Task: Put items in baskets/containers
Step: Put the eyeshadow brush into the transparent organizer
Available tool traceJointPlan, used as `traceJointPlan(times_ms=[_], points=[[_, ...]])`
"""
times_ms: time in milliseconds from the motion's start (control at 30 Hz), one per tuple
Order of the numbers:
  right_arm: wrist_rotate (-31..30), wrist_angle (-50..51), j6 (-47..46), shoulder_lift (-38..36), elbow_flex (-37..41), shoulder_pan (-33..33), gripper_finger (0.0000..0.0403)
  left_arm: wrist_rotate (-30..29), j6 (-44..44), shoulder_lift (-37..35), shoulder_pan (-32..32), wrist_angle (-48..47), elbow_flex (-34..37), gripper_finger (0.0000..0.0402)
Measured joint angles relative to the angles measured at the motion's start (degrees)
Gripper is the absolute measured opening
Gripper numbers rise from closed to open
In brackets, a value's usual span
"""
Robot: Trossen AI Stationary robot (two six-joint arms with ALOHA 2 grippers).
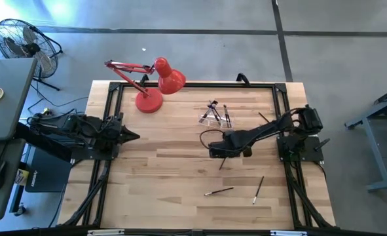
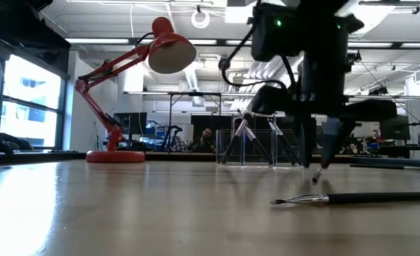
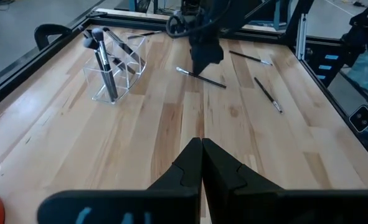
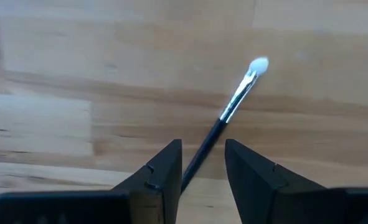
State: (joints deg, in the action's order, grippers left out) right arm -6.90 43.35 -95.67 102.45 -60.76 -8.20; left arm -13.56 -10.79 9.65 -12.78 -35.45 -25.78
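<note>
Silver ferrule and pale tip mark the brush (image 4: 233, 109) I'm lined up on: it lies flat on the table (image 1: 180, 190) near mid-table, its dark handle running back between my right gripper (image 4: 202, 168) fingers, which stand apart on either side of it, gripping nothing yet. Its long axis slants across the wood grain. The right arm is far nearer; my left gripper (image 3: 202, 163) waits pinched closed at the left edge. The clear holder (image 1: 214, 115), already carrying several brushes, stands just beyond. The butcher-block top looks smooth; a red lamp (image 1: 155, 85) sits at the back, workshop behind.
</note>
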Motion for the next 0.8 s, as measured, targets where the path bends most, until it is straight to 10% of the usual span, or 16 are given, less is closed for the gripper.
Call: traceJointPlan(times_ms=[800], points=[[1.2, -6.7, 3.2, -0.1, 5.1, -0.1, 0.0116, 0.0, 0.0, 0.0, 0.0, -0.3, 0.0, 0.0001]])
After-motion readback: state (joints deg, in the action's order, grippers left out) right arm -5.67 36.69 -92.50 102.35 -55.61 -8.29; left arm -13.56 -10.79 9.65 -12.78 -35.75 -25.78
